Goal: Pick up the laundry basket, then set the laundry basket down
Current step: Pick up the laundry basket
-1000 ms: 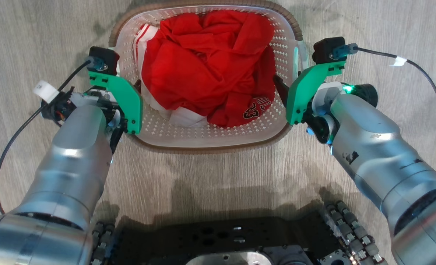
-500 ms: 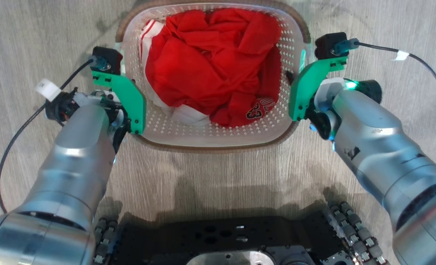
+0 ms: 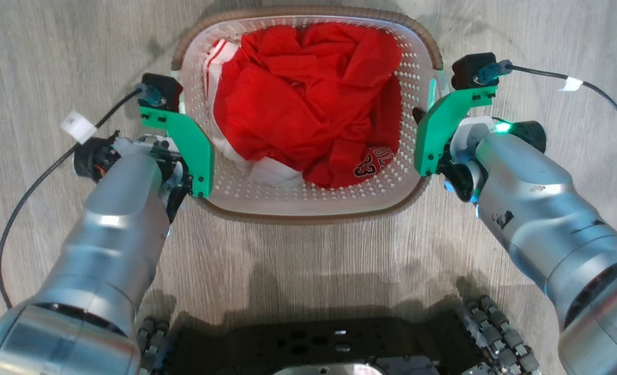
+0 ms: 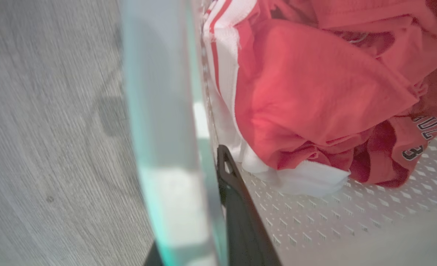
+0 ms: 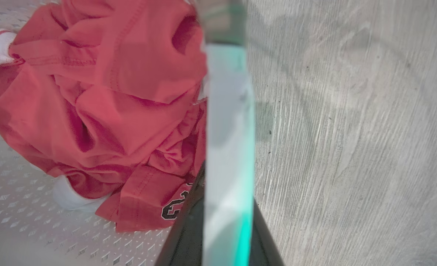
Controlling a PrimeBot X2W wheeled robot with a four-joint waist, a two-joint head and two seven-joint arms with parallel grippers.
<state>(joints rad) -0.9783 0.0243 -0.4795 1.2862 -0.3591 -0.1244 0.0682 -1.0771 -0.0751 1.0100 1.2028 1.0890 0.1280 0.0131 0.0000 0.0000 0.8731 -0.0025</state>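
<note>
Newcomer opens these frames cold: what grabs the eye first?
The heap of red clothing filling the white laundry basket, bright against the grey floor, centre of the head view. Next, the left gripper and right gripper, each closed on a side handle of the basket.

Grey wood-grain floor [image 3: 308,260], plank pattern. Over it: laundry basket [image 3: 308,216] (floor contact not discernible). Near edge: wheeled robot base [image 3: 313,346].

laundry basket [image 3: 308,215] holds red clothes [image 3: 298,104] | wood floor [image 3: 308,271] beneath | left gripper [image 3: 184,112], right gripper [image 3: 423,112] at its side handles
</note>
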